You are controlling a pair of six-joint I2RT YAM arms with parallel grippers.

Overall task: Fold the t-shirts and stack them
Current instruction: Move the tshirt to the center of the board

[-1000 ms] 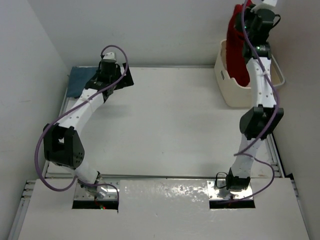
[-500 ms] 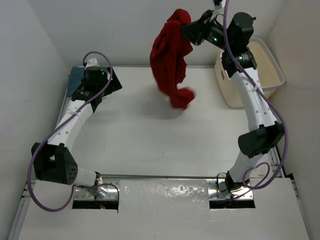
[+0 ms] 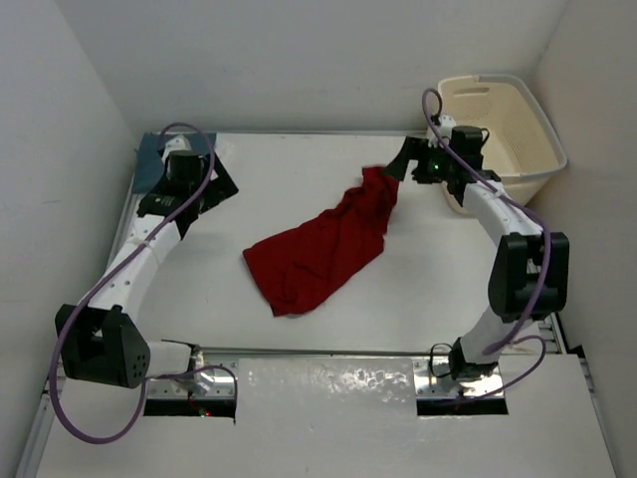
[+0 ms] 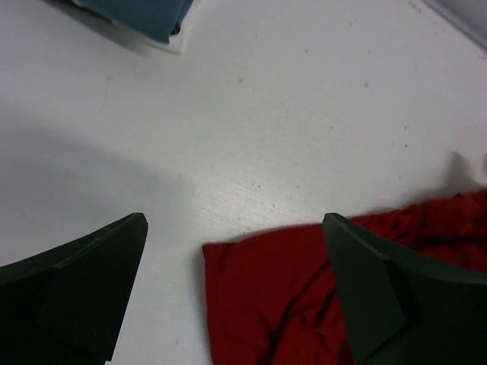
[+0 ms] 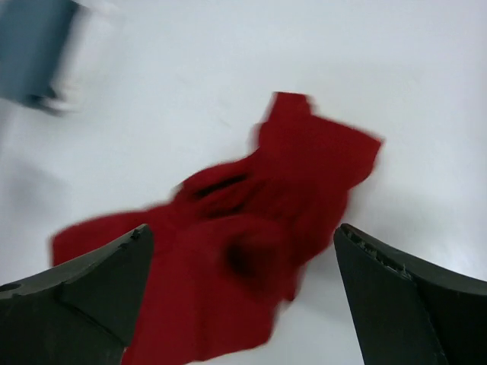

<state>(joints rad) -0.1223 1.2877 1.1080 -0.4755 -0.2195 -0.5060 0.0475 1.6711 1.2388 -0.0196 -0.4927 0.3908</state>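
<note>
The red t-shirt lay crumpled in the middle of the surface, stretched from 1 o'clock toward 7 o'clock. The right fingers stood wide apart over its 1 o'clock end, gripping nothing. The left fingers, equally wide and bare, hovered at 10 o'clock beside the blue-grey t-shirt. Spreading seemed the step in hand. Next, each arm would need to pinch a corner and draw the shirt flat.

We see the red t-shirt lying unfolded and rumpled across the middle of the table, stretched diagonally from near left to far right. The blue-grey t-shirt lies flat at the far left corner, only partly visible to us.
</note>
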